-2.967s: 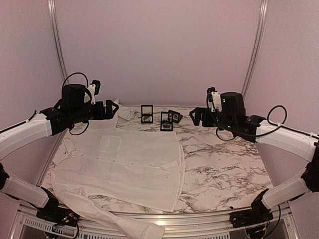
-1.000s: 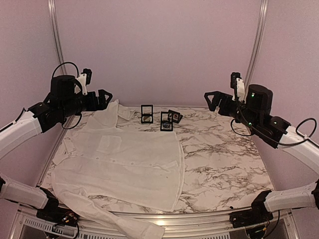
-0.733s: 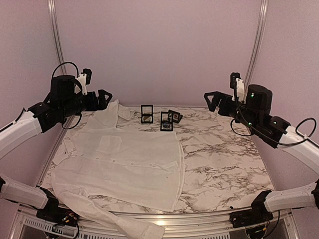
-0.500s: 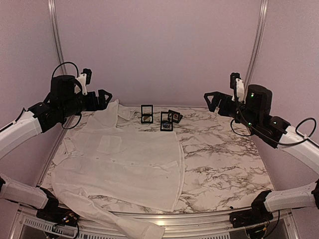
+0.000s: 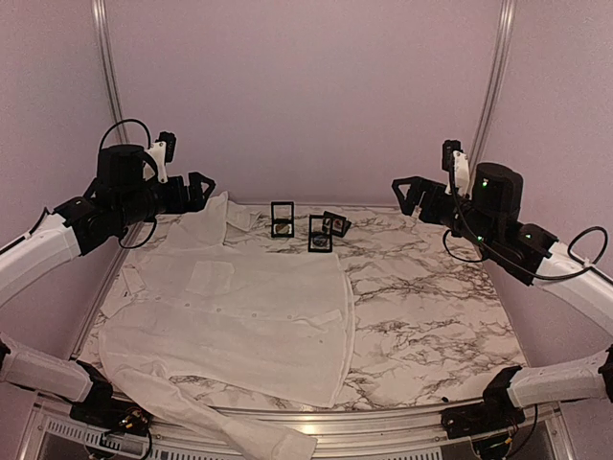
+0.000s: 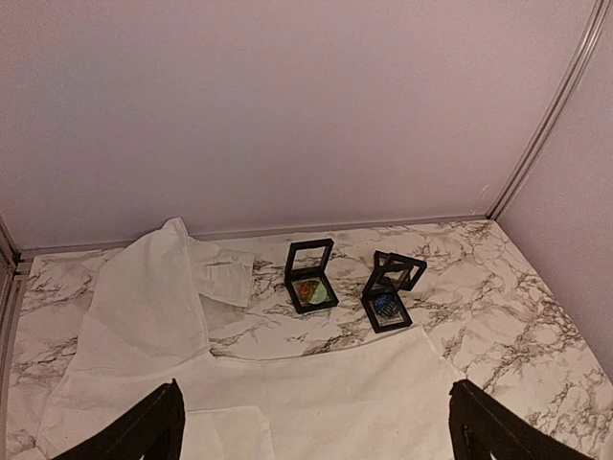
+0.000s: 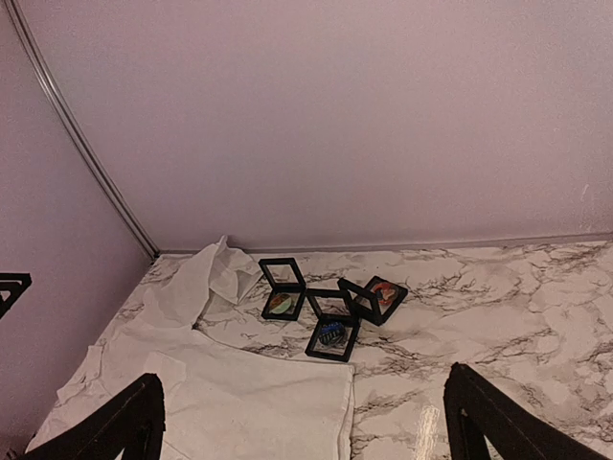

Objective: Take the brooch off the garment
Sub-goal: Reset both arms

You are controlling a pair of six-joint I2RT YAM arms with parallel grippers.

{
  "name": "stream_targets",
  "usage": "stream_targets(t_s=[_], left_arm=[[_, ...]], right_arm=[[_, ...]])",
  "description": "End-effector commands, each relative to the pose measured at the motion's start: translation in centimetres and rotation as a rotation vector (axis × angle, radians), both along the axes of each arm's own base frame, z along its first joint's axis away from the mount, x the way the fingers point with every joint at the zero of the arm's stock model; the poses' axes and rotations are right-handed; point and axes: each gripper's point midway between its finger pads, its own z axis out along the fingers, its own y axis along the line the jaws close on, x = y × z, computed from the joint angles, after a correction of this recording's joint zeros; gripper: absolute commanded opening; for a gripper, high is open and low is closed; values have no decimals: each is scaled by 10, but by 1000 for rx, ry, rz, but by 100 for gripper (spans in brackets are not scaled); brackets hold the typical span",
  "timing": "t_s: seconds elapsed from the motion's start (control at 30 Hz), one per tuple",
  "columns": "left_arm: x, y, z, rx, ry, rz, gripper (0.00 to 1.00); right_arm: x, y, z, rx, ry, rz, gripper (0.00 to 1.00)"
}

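Observation:
The garment, a white button-up shirt, lies spread flat over the left half of the marble table, one sleeve bunched at the back left. No brooch shows on its cloth in any view. My left gripper hangs high over the shirt's back left corner, open and holding nothing. My right gripper hovers high at the back right, also open and empty. In the wrist views the left gripper and right gripper show wide-apart fingers framing the shirt.
Three open black display cases stand behind the shirt's far edge: one with a green-orange piece, one with a blue piece, one with a red piece. Bare marble lies to the right. A sleeve hangs over the near edge.
Since three seconds ago both arms have risen and swung outward, away from the cases. Over the last second nothing has moved.

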Motion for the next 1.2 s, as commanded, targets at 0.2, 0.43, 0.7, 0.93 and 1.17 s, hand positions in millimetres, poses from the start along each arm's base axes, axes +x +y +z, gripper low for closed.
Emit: stream_targets(t_s=[0.2,0.43,0.7,0.93,1.17], left_arm=[[-5,3,9,11,-13,0,99],[-5,1,9,9,-12,-11,99],[-5,0,9,8,-10,-15,99],[-4,-1,8,11,-8,-19,99],[-4,-1,7,12,-8,-21,99]], right_arm=[[1,-1,7,5,-9,-3,98],[0,-1,7,6,-10,0,98],[0,0,7,8,-11,1,98],[1,0,6,8,-10,1,98],[2,1,6,7,-10,3,98]])
